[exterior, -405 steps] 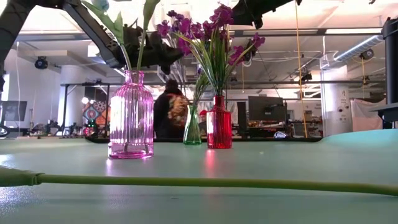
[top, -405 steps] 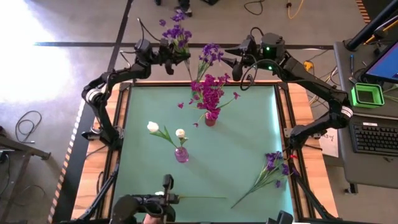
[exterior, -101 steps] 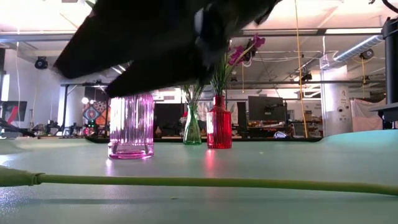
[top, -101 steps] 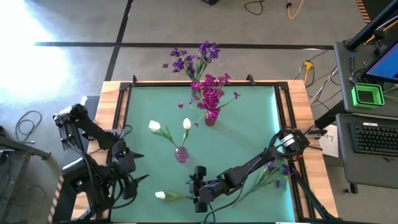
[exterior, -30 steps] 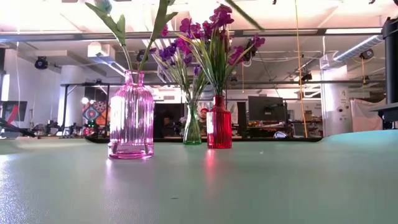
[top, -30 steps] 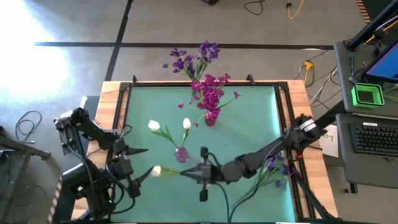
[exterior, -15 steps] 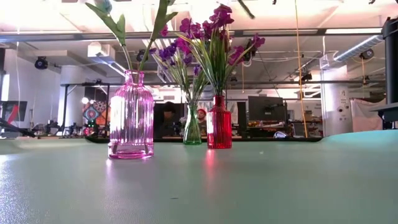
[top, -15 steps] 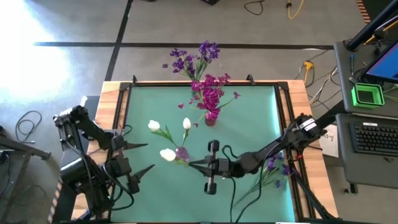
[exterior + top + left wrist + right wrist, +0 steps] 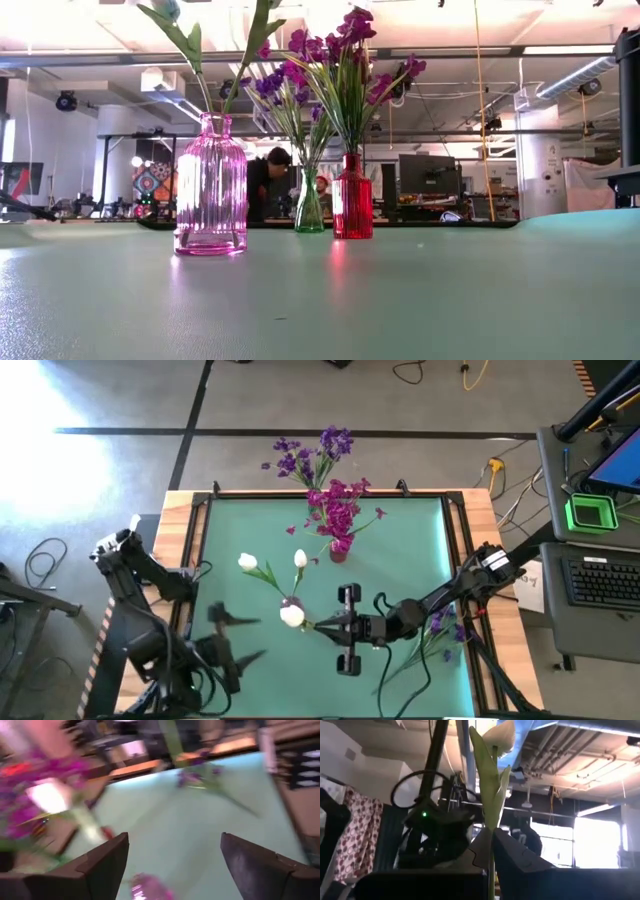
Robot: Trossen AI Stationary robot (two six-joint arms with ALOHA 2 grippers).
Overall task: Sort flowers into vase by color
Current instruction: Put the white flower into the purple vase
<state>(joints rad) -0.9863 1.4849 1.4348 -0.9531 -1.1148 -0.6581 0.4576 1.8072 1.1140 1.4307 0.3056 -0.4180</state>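
My right gripper is shut on a white flower whose bud hovers beside the pink vase near the table's middle. In the right wrist view that bud stands high above the fingers. Two white flowers stand with their stems in the pink vase. Magenta flowers fill the red vase, and violet ones fill the green vase at the far edge. My left gripper is open above the near left of the table, holding nothing. My right gripper pinches the white flower's green stem between its two fingers, below the leaves. The fingers slant upward toward the table's left, and the stem runs on ahead of them. The flower is lifted clear of the table, bud uppermost.
Loose violet flowers lie on the mat at the near right, under my right arm; they also show in the left wrist view. The red vase stands behind the pink one. Bare green mat lies at the far right.
My right gripper has tipped upward, swinging the white flower from lying level to standing bud up. The bud has gone toward the table's right, up to the pink vase. My left gripper has gone toward the near edge.
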